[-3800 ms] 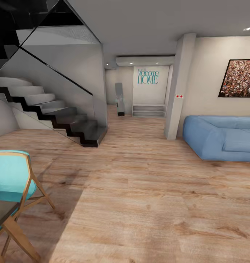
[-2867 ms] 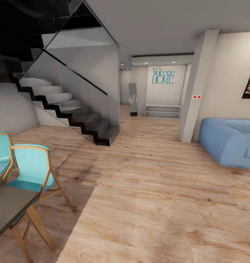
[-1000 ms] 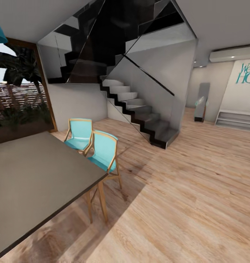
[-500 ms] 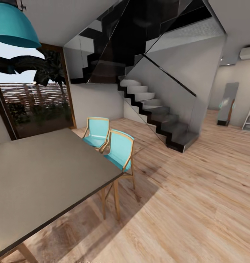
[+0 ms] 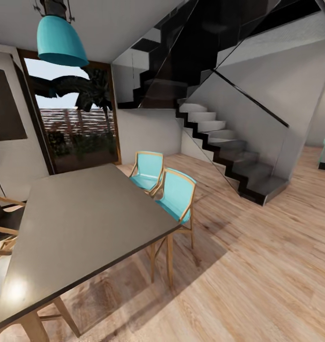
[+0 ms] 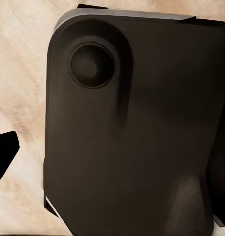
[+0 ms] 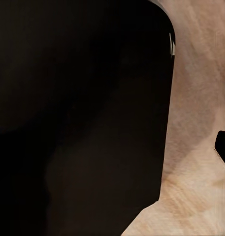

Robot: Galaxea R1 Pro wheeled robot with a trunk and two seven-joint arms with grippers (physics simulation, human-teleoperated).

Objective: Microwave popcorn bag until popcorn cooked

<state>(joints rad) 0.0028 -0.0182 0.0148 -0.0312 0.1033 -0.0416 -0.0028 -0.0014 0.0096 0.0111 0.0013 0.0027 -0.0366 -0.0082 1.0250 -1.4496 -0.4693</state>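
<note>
we are on our way to the kitchen; chair (image 5: 81,223) at nine o'clock, stairs (image 5: 228,147) at one. tool state unclear.

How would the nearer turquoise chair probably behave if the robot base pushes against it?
The nearer turquoise chair stands on thin splayed wooden legs, so it probably slides easily on the smooth wooden floor. Its slim frame looks light. Pushed high on the backrest, it might tip instead.
</note>
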